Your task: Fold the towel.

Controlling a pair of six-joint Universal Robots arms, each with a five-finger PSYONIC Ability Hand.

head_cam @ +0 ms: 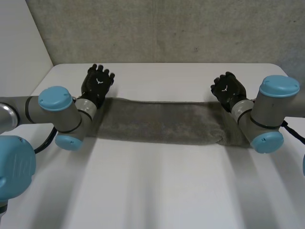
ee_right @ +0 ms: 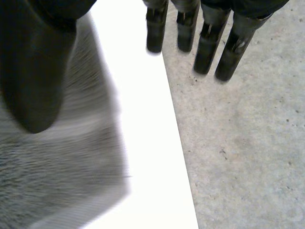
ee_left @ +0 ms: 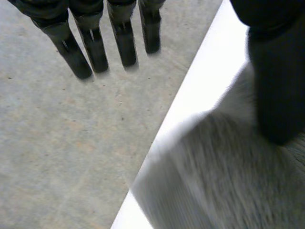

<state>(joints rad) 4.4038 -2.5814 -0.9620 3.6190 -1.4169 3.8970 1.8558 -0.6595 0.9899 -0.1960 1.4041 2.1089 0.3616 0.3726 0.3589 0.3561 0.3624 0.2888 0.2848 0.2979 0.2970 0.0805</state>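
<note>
Btw left hand (head_cam: 97,82), right hand (head_cam: 229,89), towel (head_cam: 162,121), fingers (ee_left: 90,47) off it

The towel (head_cam: 162,121) was grey cloth, fuzzy and matt. The table (head_cam: 167,191) was smooth, with a faint sheen. At 12 o'clock, the concrete (head_cam: 157,28) was rough and speckled. The left hand (head_cam: 97,82) and right hand (head_cam: 228,88) looked like matt black plastic.

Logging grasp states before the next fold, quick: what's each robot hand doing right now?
Left robot hand: open, fingers straight, holding nothing.
Right robot hand: open, fingers straight, holding nothing.
</note>
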